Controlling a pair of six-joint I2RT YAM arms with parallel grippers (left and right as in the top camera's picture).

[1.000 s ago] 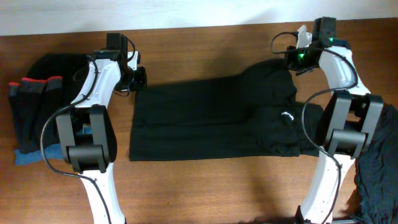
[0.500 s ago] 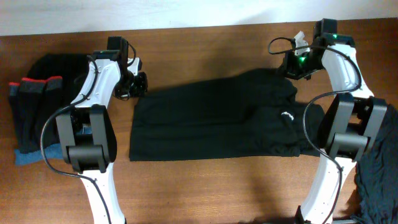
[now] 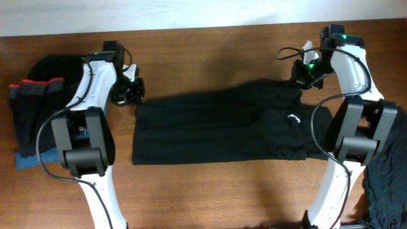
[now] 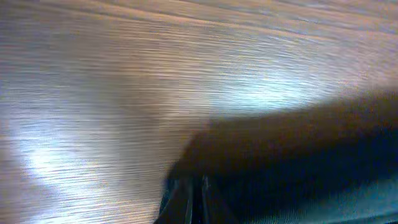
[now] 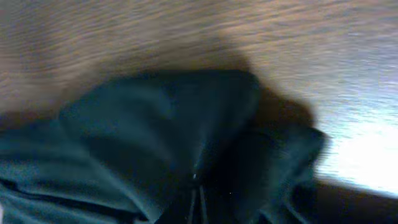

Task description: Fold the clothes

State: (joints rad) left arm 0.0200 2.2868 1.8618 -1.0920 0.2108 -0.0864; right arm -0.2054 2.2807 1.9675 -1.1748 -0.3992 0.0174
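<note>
Fabric dominates the overhead view: 1 long black garment (image 3: 210, 127) lies spread flat across the middle of the wooden tabletop (image 3: 210, 57), running from left to right, with its right end rumpled into soft folds. A small white logo (image 3: 294, 117) shows on that rumpled right part. The left claw (image 3: 131, 93) sits at the garment's far left corner, clenched on the edge of the cloth there. The right claw (image 3: 301, 72) sits at the far right corner, likewise clenched on the fabric, which rises slightly toward it. Both arms reach in from the near side, 1 at each end of the garment. Well apart to the left lies a pile of dark clothes (image 3: 38, 83), with red-trimmed pieces and a bit of blue at its near end. At the right edge, beside the right arm's base, lies another heap of dark cloth (image 3: 388, 172).

From the left wrist, the picture is blurred. Bare wood (image 4: 124, 74) fills the upper part, and the black garment (image 4: 298, 168) fills the lower right, its edge drawn into a narrow pinch at the bottom of the frame. The claw's own fingers cannot be made out clearly.

From the right wrist, the garment (image 5: 161, 137) bunches into a rounded fold that gathers toward a tight pinch at the bottom centre. Wood (image 5: 311, 50) shows above and to the right, brightly lit at the right edge.
</note>
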